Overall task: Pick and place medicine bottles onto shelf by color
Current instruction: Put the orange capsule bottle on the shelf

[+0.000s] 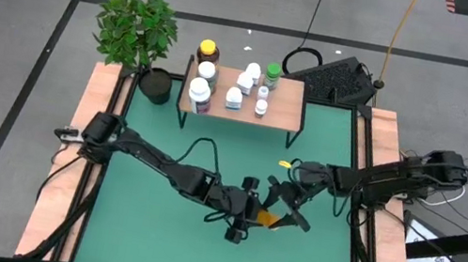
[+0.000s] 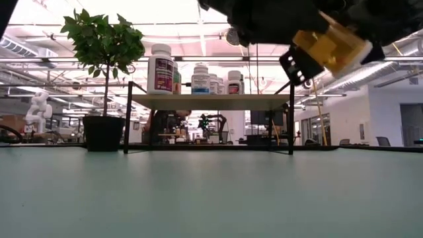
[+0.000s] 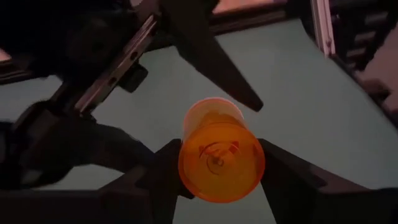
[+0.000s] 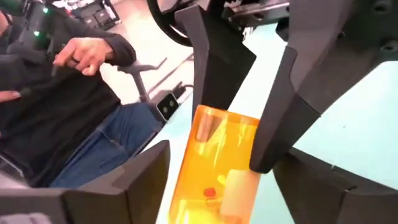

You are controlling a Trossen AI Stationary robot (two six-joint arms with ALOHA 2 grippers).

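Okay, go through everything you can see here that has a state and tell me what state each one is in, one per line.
Translucent orange plastic pill bottle: lifted off the table, tilted, gripped.
Left hand: shut on the orange bottle.
Right hand: open, fingers either side of the same bottle.
Small white and coloured pill bottles: standing upright on the shelf.
Low wood-topped shelf with black legs: upright, partly filled.
Black plant pot: upright beside the shelf.

The green-topped table (image 1: pixel 150 231) carries the shelf (image 1: pixel 281 106) and a potted plant (image 1: pixel 154 85).
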